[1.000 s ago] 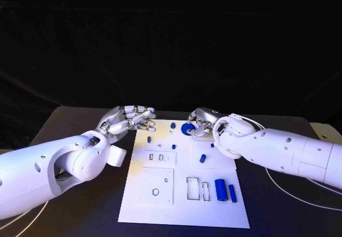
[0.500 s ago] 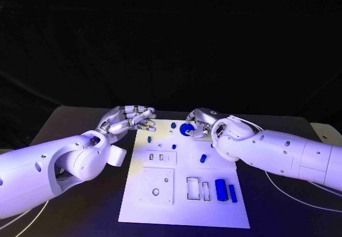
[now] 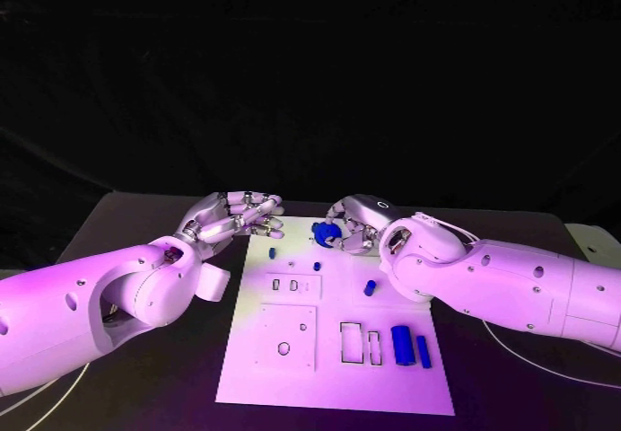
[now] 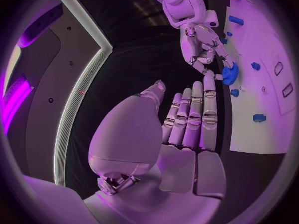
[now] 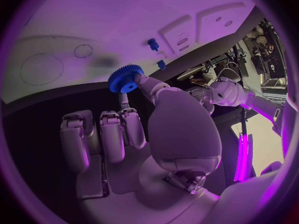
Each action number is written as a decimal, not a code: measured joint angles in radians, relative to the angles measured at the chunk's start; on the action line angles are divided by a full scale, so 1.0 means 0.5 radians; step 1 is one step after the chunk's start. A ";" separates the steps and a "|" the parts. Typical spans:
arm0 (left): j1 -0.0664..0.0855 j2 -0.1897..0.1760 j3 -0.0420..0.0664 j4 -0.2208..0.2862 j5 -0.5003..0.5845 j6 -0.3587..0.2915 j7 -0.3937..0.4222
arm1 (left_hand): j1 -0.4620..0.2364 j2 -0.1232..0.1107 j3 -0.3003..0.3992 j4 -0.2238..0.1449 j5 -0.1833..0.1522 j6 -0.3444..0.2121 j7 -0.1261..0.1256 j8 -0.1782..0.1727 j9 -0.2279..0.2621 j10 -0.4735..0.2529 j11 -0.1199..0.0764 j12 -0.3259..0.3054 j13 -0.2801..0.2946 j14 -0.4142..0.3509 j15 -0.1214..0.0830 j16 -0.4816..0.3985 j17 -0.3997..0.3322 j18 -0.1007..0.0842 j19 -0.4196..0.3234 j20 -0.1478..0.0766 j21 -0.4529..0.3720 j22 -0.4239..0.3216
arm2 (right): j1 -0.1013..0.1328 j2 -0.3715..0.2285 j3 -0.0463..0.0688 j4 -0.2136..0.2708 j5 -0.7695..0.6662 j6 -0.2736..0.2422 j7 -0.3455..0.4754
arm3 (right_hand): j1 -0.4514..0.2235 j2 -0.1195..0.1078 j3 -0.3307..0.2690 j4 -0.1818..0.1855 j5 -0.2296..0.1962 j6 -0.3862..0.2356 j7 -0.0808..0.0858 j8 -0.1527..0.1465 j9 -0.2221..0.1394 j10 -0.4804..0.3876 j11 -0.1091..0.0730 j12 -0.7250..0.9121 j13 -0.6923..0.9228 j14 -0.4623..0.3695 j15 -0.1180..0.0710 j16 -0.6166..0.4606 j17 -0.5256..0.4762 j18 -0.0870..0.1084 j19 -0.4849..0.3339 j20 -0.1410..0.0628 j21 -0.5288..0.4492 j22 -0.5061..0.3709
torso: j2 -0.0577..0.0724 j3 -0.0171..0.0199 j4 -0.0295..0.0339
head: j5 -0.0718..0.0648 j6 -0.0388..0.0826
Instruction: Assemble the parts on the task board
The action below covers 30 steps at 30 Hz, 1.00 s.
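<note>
Right hand [image 3: 352, 218] is pinching a blue gear [image 3: 327, 233] between thumb and a fingertip; the other fingers are curled beside it. The right wrist view is showing the gear [image 5: 125, 78] at the fingertips, its toothed disc tilted well away from face-on to that camera, and the left wrist view is showing it [image 4: 229, 75] just over the board's far edge. It is lifted clear of the board [image 3: 330, 377].

The gear is held over the far end of the board, towards the right hand's side. Judgement: its seat is probably one of the blue pegs at the board's far end, so the coming move turns on bringing the gear's flat face down to lie on the board, bore over the seat. The right hand is already on it and needs no handover.

Left hand [image 3: 236, 215] is holding nothing, fingers lying close together and slightly bent, hovering off the board's far left corner. It is near the gear but not touching it.

Board slots: the near rectangular cut-outs look open. Two blue bars [image 3: 410, 346] are lying side by side at the near right, long axes running along the board's length. Small blue pegs [image 3: 369, 287] are lying mid-board, well apart.
</note>
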 measured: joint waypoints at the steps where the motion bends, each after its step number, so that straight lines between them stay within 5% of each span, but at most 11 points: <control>1: 0.000 0.000 0.000 0.000 0.000 0.000 0.000 | 0.000 0.000 0.000 0.000 0.000 0.000 0.000 0.000 0.000 0.000 0.000 0.000 0.000 0.000 0.000 0.000 0.000 0.000 0.000 0.000 0.000 0.000 | 0.001 0.003 0.000 0.009 -0.007 -0.003 -0.004 | 0.000 0.000 0.000 0.000 0.000 0.000 0.000 0.000 0.000 0.000 0.000 0.000 0.000 0.000 0.000 0.000 0.000 0.000 0.000 0.000 0.000 0.000 | 0.000 -0.0002 0.000 | 0.000 -0.001; 12: -0.001 0.006 -0.002 -0.003 0.000 -0.001 -0.005 | 0.010 0.009 0.006 -0.006 0.000 0.000 0.000 0.000 -0.001 0.000 0.000 0.000 0.000 0.000 0.000 0.000 0.003 0.000 0.000 0.000 0.000 0.000 | 0.000 0.090 -0.001 0.023 -0.076 -0.032 -0.045 | 0.000 0.000 0.000 0.000 0.000 -0.001 0.000 -0.001 -0.005 0.000 0.000 0.000 0.000 0.000 0.000 0.000 0.002 0.000 0.000 0.000 0.000 0.002 | 0.001 -0.0023 0.005 | -0.003 -0.007; 30: -0.001 0.011 -0.002 -0.005 0.000 -0.002 -0.006 | 0.010 0.009 0.005 -0.006 0.000 0.000 0.000 0.000 -0.001 0.000 0.000 0.000 0.000 0.000 0.000 0.000 0.002 0.000 0.000 0.000 0.000 0.000 | -0.027 0.228 -0.020 -0.142 -0.098 -0.035 -0.068 | 0.000 0.000 0.000 0.000 0.009 -0.002 0.002 -0.005 -0.005 0.000 0.000 0.000 0.000 0.000 0.000 0.000 0.001 0.000 0.000 0.000 0.000 0.001 | 0.000 -0.0008 0.005 | 0.004 -0.015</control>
